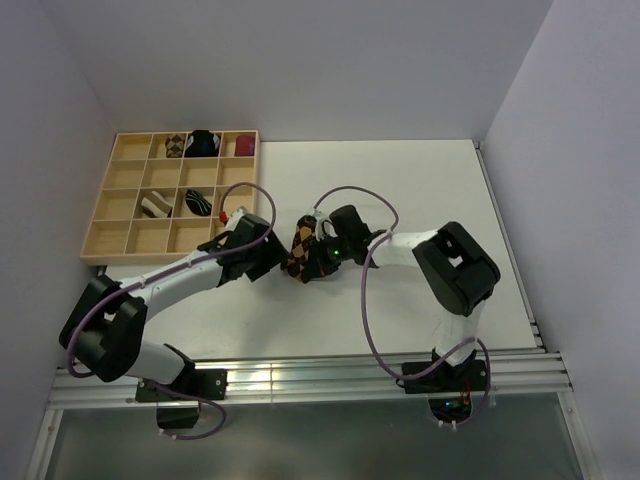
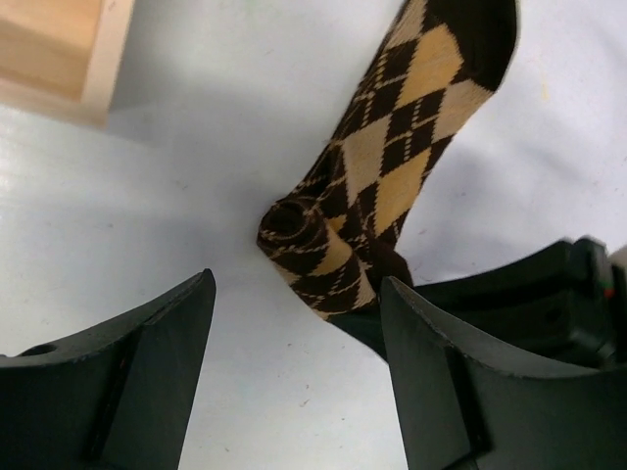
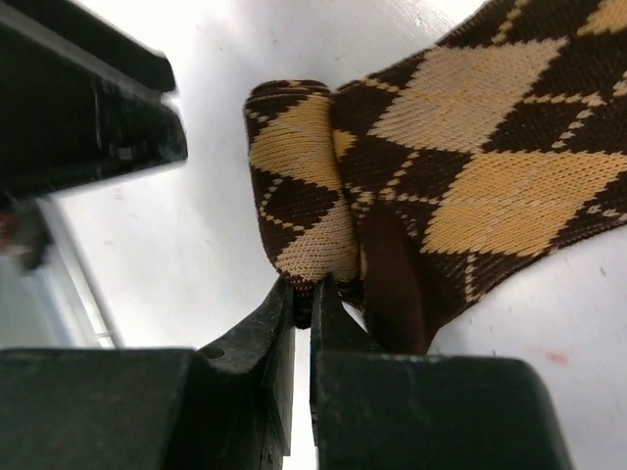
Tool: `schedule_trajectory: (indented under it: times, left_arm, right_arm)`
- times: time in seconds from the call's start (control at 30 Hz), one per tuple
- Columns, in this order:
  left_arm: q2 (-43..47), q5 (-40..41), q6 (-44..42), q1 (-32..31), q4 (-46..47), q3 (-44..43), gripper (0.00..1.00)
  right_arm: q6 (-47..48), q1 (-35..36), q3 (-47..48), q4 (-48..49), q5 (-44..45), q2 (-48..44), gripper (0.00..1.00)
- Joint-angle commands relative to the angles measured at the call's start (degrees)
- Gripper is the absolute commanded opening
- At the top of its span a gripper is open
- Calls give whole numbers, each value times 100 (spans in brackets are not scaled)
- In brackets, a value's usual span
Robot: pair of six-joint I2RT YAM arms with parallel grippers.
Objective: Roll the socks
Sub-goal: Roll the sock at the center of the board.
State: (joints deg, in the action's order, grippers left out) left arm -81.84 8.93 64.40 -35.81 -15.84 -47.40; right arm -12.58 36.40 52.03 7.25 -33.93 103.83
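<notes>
argyle sock [image 1: 299, 250] is on the table [image 1: 430, 190], centre of the top view, between the two wrists. One end is wound into a tight roll, and the rest of the leg lies flat, running to the upper right of the left wrist view

right gripper [image 3: 302, 294]: clenched, jaws nearly touching, nipping a fold of fabric at the base of the roll. My read is that it's the anchor, there so the coil doesn't spring open

left gripper [image 2: 299, 294]: released, fingers spread wide, with the roll just ahead of the gap and nothing between the pads. Looks placed to take the roll for another turn (a guess from the pose)

progress: roll only partly made, most of the sock is flat

clearances:
- both grippers sit nose to nose over the sock, mid-frame in the top view. The right one's body shows at lower right of the left wrist view, just beside the left finger. That's the tightest spot
- wooden tray [image 1: 130, 256] is at the left of the top view, with its corner in the upper left of the left wrist view. It's near the left wrist but apart from the sock
- there's bare table toward the top and right of the top view, and the flat leg points up-frame, so rolling that way has room
- striped sock [image 1: 155, 205] and black sock [image 1: 197, 203] sit in tray compartments, out of the work area
</notes>
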Motion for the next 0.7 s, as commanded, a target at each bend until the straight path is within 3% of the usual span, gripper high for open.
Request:
schedule_trajectory:
  times: [0.0, 0.43, 0.67]
  left_arm:
    - [177, -93, 389, 13, 642, 379, 73]
    - [-69, 47, 863, 13, 1487, 881, 70]
    - [-402, 179, 1092, 13, 1030, 767, 67]
  right_arm:
    - [-386, -195, 369, -512, -1070, 418, 0]
    - [-737, -423, 835, -839, -1519, 1043, 0]
    - [-1009, -485, 844, -742, -1546, 1131, 0]
